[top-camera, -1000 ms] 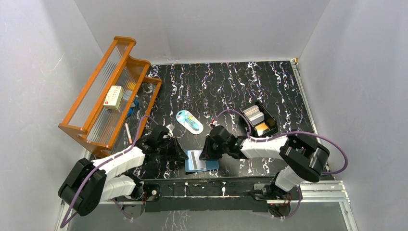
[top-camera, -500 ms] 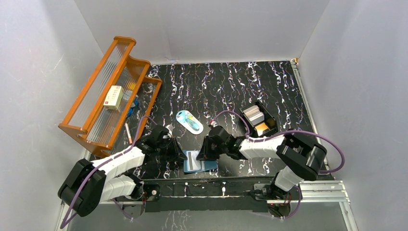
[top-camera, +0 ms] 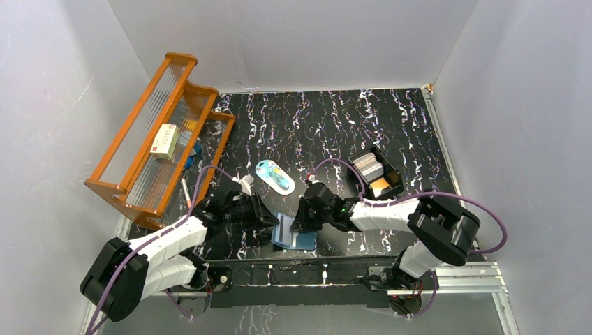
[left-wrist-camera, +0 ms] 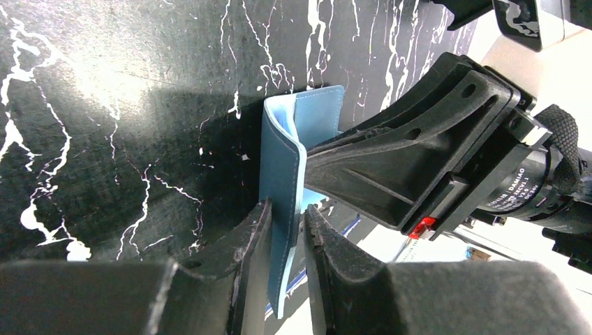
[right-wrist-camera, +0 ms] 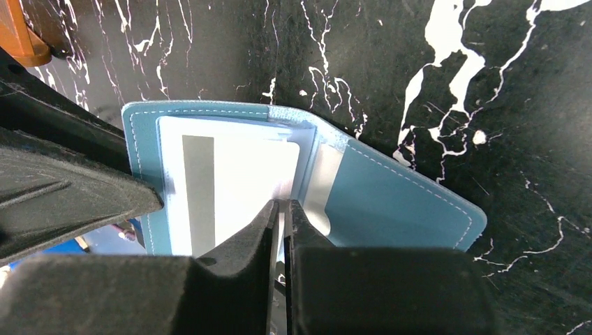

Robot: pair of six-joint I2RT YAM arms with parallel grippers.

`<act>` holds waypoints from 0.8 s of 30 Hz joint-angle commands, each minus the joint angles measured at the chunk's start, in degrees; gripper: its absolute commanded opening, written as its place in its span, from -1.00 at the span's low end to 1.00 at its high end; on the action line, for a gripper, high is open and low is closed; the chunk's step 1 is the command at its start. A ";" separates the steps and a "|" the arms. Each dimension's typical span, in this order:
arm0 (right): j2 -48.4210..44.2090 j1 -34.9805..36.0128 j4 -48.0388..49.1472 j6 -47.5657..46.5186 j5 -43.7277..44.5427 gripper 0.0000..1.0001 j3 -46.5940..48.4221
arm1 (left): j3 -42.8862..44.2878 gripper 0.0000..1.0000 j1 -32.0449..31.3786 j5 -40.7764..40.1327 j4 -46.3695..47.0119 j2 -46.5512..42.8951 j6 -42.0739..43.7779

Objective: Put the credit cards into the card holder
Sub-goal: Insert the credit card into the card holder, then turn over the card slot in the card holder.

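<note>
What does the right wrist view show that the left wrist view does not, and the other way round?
Only the right wrist view: the light inside of the card holder, with a white credit card bearing a grey stripe, and the right gripper nearly closed at that card's edge. Only the left wrist view: one flap raised between the fingers of the left gripper. Both: the card holder, the black marbled table, the other arm's gripper.
</note>
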 commanded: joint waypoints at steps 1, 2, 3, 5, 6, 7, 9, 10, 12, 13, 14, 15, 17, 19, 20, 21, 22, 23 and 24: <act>0.69 0.06 2.11 -0.51 0.35 -0.71 -0.24 | -0.78 -0.55 -0.30 2.82 3.54 0.43 -0.85; 0.93 0.04 2.42 -0.43 0.24 -0.72 -0.34 | -0.85 -0.55 -0.34 2.97 3.66 0.72 -0.82; 1.15 0.06 2.71 -0.37 0.12 -0.72 -0.46 | -0.96 -0.55 -0.34 3.07 3.96 0.90 -0.81; 1.73 0.06 3.23 -0.24 -0.19 -0.74 -0.60 | -1.13 -0.54 -0.39 3.09 4.38 1.17 -0.80; 1.94 0.06 3.47 -0.19 -0.34 -0.75 -0.61 | -1.20 -0.54 -0.41 3.13 4.55 1.34 -0.81; 2.24 0.05 3.68 -0.15 -0.43 -0.75 -0.65 | -1.22 -0.54 -0.39 3.21 4.77 1.55 -0.81; 2.37 0.06 3.72 -0.15 -0.49 -0.75 -0.66 | -1.30 -0.56 -0.44 3.62 5.54 1.79 -0.94; 2.47 0.06 3.80 -0.15 -0.42 -0.75 -0.71 | -1.35 -0.61 -0.44 3.76 5.94 1.78 -1.02; 2.73 0.06 3.87 -0.15 -0.45 -0.75 -0.73 | -1.48 -0.68 -0.48 3.96 6.69 1.52 -1.23; 2.84 0.06 3.91 -0.15 -0.49 -0.75 -0.75 | -1.56 -0.72 -0.50 4.04 7.04 1.37 -1.27; 2.99 0.06 3.99 -0.15 -0.53 -0.75 -0.83 | -1.62 -0.77 -0.48 4.10 7.27 1.24 -1.33; 2.98 0.06 4.15 -0.16 -0.59 -0.75 -0.94 | -1.66 -0.82 -0.49 4.06 7.39 1.08 -1.41; 3.06 0.06 4.41 -0.19 -0.52 -0.75 -1.17 | -1.77 -0.87 -0.48 4.25 7.73 0.95 -1.36; 3.01 -0.03 4.65 -0.15 -0.43 -0.75 -1.38 | -2.26 -0.87 -0.58 4.82 9.04 0.77 -1.89; 3.05 -0.08 4.84 -0.08 -0.47 -0.75 -1.48 | -2.73 -0.87 -0.61 5.30 10.64 0.64 -2.25; 3.26 -0.16 5.06 0.02 -0.65 -0.75 -1.59 | -3.12 -0.87 -0.59 5.61 11.75 0.47 -2.68; 3.36 -0.22 5.30 0.03 -0.78 -0.75 -1.69 | -3.44 -0.87 -0.61 5.81 12.47 0.40 -2.89; 3.45 -0.26 5.50 0.10 -0.89 -0.75 -1.83 | -3.63 -0.87 -0.59 5.96 12.92 0.24 -2.98; 3.56 -0.28 5.62 0.12 -1.01 -0.75 -1.84 | -3.74 -0.87 -0.61 6.05 13.20 0.18 -3.04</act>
